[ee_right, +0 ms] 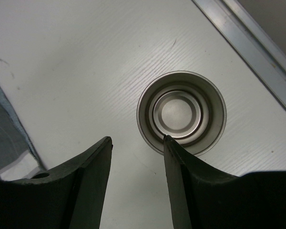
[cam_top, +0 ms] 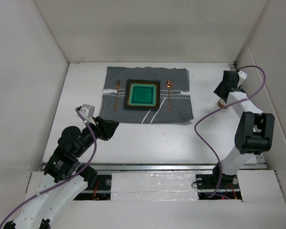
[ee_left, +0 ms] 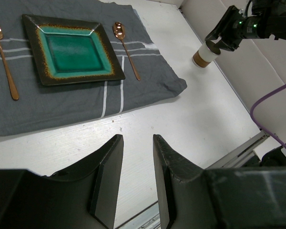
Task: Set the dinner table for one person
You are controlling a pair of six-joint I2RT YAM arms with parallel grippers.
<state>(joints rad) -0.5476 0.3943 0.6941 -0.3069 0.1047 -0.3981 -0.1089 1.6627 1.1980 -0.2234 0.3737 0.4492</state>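
Note:
The white dinner table (cam_top: 157, 143) holds a grey striped cloth (cam_top: 181, 112) at the back middle. On the cloth lie a dark square plate with a green centre (cam_top: 143, 94), a copper fork (cam_top: 117, 95) to its left and a copper spoon (cam_top: 169, 93) to its right. A cup (cam_top: 221, 101) with a brown base stands on the table right of the cloth. My right gripper (cam_top: 221, 93) hovers over it, open and empty. In the right wrist view the cup (ee_right: 181, 112) shows its metal inside, just beyond the right fingertip (ee_right: 169, 143). My left gripper (cam_top: 115, 126) is open and empty over bare table near the cloth's front edge.
White walls enclose the table on the left, back and right. A metal rail (cam_top: 152, 168) runs along the near edge. In the left wrist view the plate (ee_left: 71, 50), fork (ee_left: 2, 55), spoon (ee_left: 124, 47) and cup (ee_left: 203, 55) lie ahead of the left gripper (ee_left: 136, 138).

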